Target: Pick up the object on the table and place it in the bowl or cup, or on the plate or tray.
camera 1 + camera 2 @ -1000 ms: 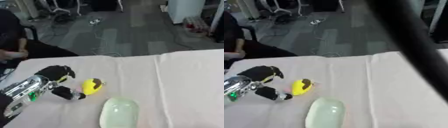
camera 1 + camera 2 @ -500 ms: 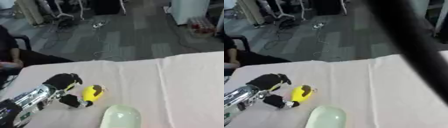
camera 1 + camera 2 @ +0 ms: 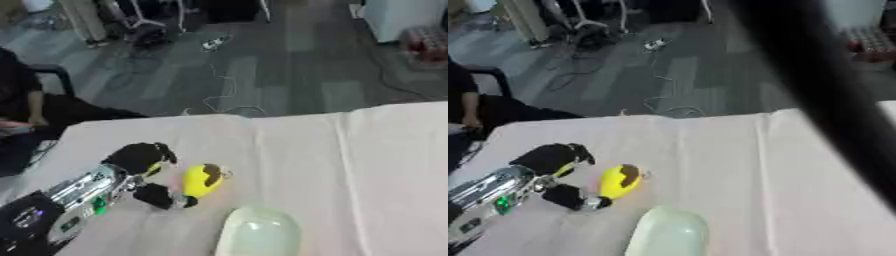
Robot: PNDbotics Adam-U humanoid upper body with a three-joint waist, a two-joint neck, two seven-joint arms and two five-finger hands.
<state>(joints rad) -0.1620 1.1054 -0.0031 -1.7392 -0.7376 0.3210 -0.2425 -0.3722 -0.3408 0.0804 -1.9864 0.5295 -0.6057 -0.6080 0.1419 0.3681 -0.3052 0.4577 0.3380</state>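
Pale green plate (image 3: pixel 258 234) sits nearest us at the bottom edge, on the cream tablecloth (image 3: pixel 350 165), cut off by the frame in both eye views. Just behind it and to its left we see the yellow object (image 3: pixel 200 181), rounded, with a dark patch near its top, lying on the cloth and apart from the plate. Our left hand (image 3: pixel 140 165) comes in from the lower left on a silver and black forearm with a small green light; its black fingers (image 3: pixel 140 155) are bent above and left of the yellow object, and the thumb (image 3: pixel 162 196) reaches in low beside it, tip touching or nearly touching its lower left side. We can't tell if the hand actually clamps the object; fingers look part curled around that side with a gap left between them and the thumb. Right hand shows in neither view. A wide dark blurred band (image 3: pixel 824 90) crosses the right eye view from top to right edge. Beyond the table edge lies grey floor (image 3: pixel 262 65) with cables (image 3: pixel 219 95). A seated person in dark clothes (image 3: pixel 22 110) is at the far left.
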